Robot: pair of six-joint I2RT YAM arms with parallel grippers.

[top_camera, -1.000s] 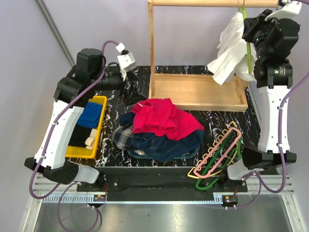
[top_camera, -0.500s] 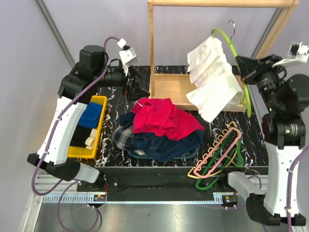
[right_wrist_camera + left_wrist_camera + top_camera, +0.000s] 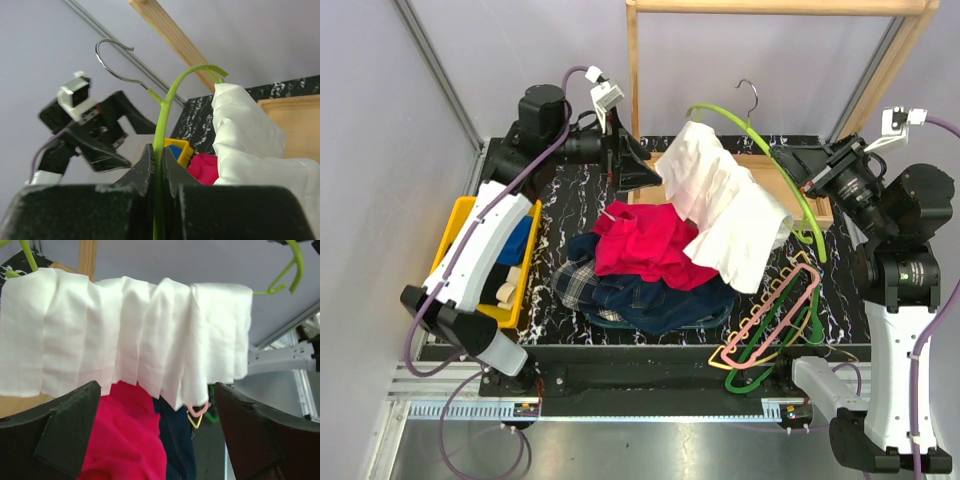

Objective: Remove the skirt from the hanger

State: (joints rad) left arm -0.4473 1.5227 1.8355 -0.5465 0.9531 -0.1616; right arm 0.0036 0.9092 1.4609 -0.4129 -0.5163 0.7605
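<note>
Right gripper clamped on green hanger wire, white pleated skirt draped on it at its 9 o'clock, left gripper spread and empty at skirt's 10 o'clock; risk: a left-side tug could pivot the thin wire in the pinch, twisting the hanger loose.

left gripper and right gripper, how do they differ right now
The left gripper is open and empty; the right gripper is shut on the green hanger. The left gripper faces the white skirt; the right gripper holds up the hanger carrying it. Both are black, with two fingers.
</note>
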